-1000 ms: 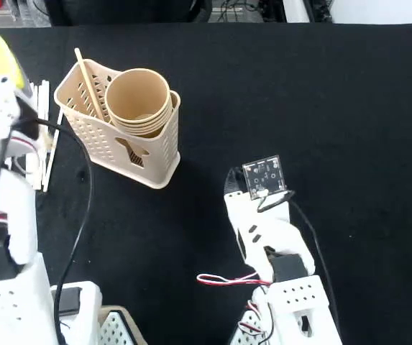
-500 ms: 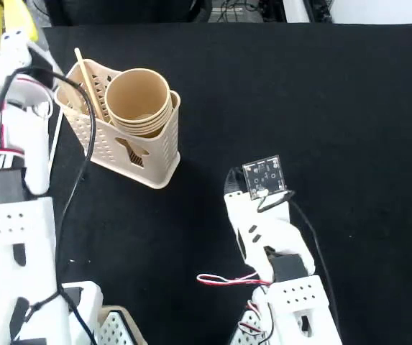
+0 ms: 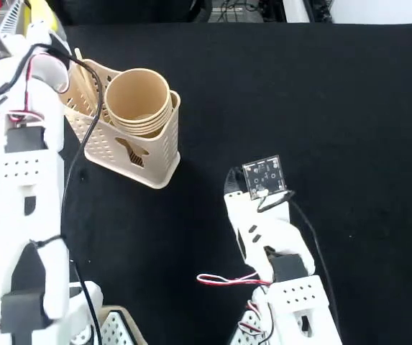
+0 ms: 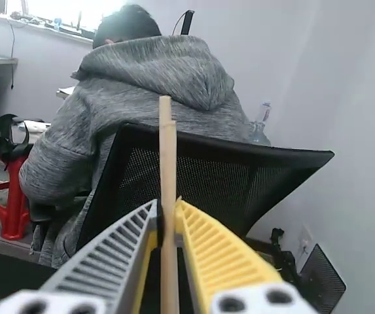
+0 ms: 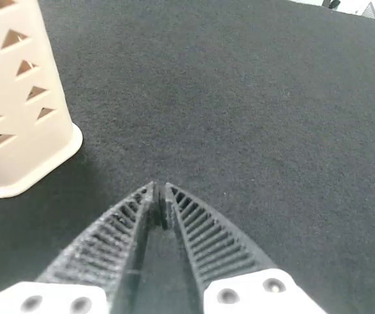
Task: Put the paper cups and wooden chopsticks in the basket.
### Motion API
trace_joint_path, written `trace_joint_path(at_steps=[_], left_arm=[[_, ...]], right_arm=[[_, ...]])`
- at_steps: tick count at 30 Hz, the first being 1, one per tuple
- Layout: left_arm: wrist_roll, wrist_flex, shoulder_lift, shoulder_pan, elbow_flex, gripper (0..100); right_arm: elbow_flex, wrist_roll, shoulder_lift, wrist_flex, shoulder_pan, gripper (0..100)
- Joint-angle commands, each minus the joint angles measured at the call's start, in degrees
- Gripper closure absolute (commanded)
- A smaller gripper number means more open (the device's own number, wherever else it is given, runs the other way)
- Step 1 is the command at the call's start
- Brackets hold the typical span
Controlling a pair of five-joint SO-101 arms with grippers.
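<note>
Left fingers (image 4: 207, 242) are pinching two wooden chopsticks together, the length running out past their tips | basket (image 3: 148, 162) holding paper cups (image 3: 137, 97) is sitting just beside them | right fingers (image 5: 194, 229) are lying pressed together, farther off

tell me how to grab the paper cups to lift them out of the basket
Pinch the top rim of the paper cups from straight above, one finger inside the open mouth. They stand upright and the basket walls in their sides, so a side approach looks blocked.
</note>
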Motion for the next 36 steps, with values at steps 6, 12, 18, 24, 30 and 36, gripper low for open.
trace_joint_path(at_steps=[6, 12, 18, 24, 30, 36], left_arm=[[0.53, 11.96, 0.09, 0.75, -1.89, 85], [-0.62, 37.19, 0.70, 2.15, -16.66, 80], [-5.63, 63.91, 5.80, -5.93, -38.20, 80], [-13.01, 77.98, 24.35, -18.77, -55.16, 80], [-24.70, 82.11, 46.24, -23.87, -68.53, 80], [-30.86, 80.70, 66.90, -24.92, -84.53, 80]], right_arm=[[-0.04, 0.53, -0.66, -0.53, -0.53, 98.3], [-0.04, 0.53, -0.75, -0.53, -0.53, 98.3], [-0.04, 0.53, -0.66, -0.53, -0.53, 98.3], [-0.04, 0.53, -0.57, -0.44, -0.53, 98.3], [-0.04, 0.53, -0.57, -0.44, -0.53, 98.3], [-0.04, 0.53, -0.57, -0.35, -0.53, 98.3]])
